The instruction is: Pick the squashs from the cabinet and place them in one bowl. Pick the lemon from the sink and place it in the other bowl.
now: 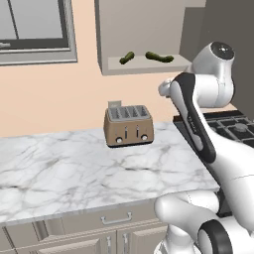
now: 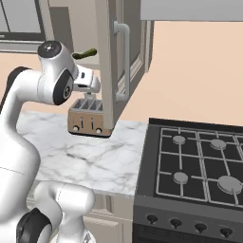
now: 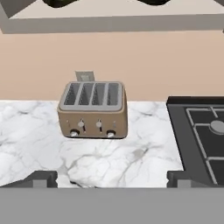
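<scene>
Two dark green squashs point(image 1: 127, 57) point(image 1: 159, 57) lie on the shelf of the open beige-grey cabinet point(image 1: 144, 67). In the right base view one squash point(image 2: 84, 54) sticks out past the cabinet door point(image 2: 107, 66). Both squashs show as dark shapes point(image 3: 61, 3) point(image 3: 153, 2) at the top edge of the hand view, above the shelf's front edge point(image 3: 113, 24). My gripper point(image 3: 112, 178) is open and holds nothing. It hangs below the shelf, over the counter, looking at the toaster. The bowls, the lemon and the sink are out of view.
A tan four-slot toaster point(image 1: 128, 125) stands on the marble counter point(image 1: 74, 168) against the wall. A black gas stove point(image 2: 199, 161) adjoins the counter on the right. The open cabinet door, with its handle point(image 2: 124, 61), juts out beside my wrist. A grey-framed window point(image 1: 34, 30) is upper left.
</scene>
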